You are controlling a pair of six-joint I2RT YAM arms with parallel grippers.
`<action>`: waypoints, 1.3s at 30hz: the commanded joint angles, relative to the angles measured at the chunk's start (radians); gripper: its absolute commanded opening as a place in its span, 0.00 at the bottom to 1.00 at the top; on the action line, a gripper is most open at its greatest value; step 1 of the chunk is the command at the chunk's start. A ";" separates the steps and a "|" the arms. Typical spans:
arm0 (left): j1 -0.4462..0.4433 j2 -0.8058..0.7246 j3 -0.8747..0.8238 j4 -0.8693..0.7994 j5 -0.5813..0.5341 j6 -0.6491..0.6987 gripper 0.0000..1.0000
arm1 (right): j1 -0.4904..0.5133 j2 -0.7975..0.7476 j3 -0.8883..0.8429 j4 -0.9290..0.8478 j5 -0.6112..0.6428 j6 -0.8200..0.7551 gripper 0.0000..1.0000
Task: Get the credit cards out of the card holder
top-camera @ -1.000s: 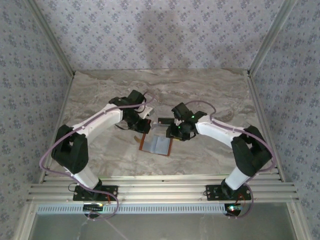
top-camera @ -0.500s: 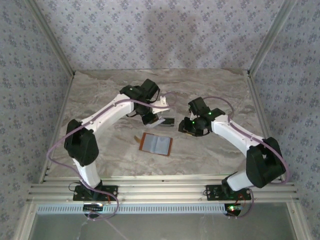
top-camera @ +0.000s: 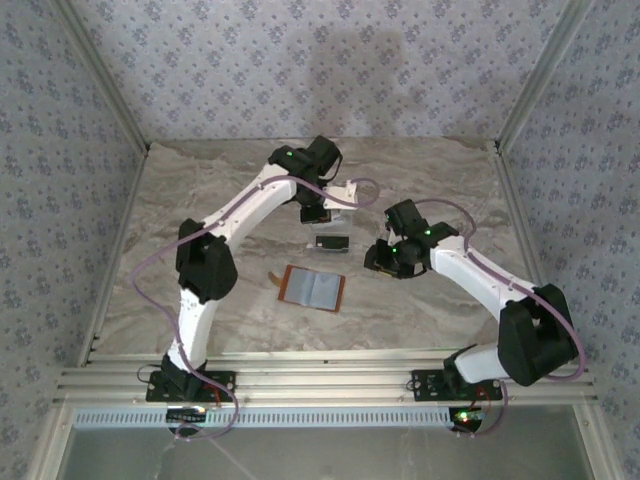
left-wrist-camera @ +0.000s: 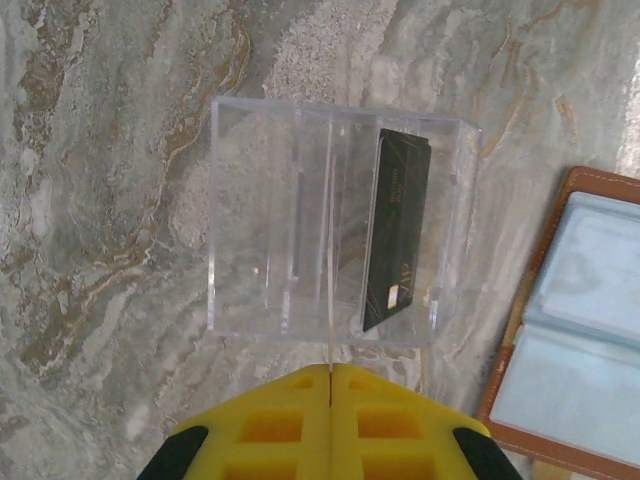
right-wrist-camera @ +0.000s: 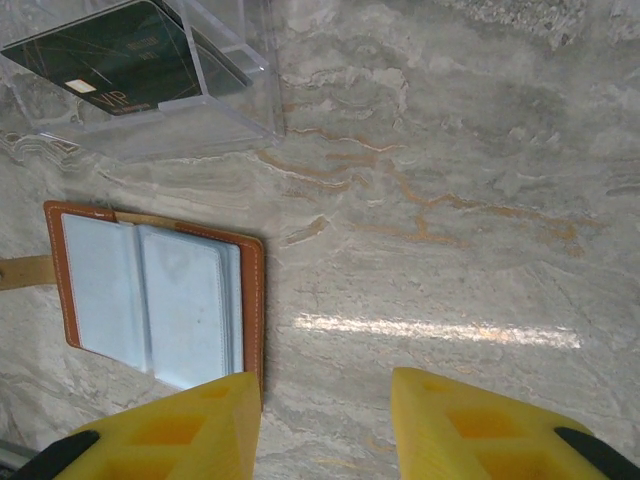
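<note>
Left wrist view: L gripper (left-wrist-camera: pixel 330 372) is pinched shut on a thin pale card (left-wrist-camera: pixel 330 300), seen edge-on, over a clear box (left-wrist-camera: pixel 260 220) w/ dividers. Black card (left-wrist-camera: pixel 397 240) sits in the box's compartment nearest the card holder (left-wrist-camera: pixel 570 320). Holder lies open on the marble table (left-wrist-camera: pixel 100 200), pale blue lining up, near the box but not touching. Top view: R gripper (top-camera: pixel 385 262) is right of the holder, L gripper beyond the box. Right wrist view: R gripper's jaws are partly apart, nothing between them, over bare table beside the holder's edge.
</note>
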 commanded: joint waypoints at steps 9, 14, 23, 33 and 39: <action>-0.032 0.160 0.193 -0.158 -0.009 0.096 0.00 | -0.010 -0.023 -0.029 0.005 -0.007 -0.001 0.40; -0.038 0.207 0.206 -0.167 -0.032 0.098 0.00 | -0.014 -0.022 -0.034 0.013 -0.011 0.000 0.40; -0.039 0.245 0.237 -0.145 -0.065 0.099 0.15 | -0.018 -0.025 -0.030 -0.005 -0.010 -0.006 0.40; -0.039 0.233 0.278 -0.083 -0.098 0.088 0.24 | -0.016 -0.023 -0.014 0.003 -0.002 -0.001 0.41; -0.038 0.220 0.276 -0.146 0.024 0.101 0.29 | -0.011 -0.019 -0.013 0.005 -0.003 0.000 0.40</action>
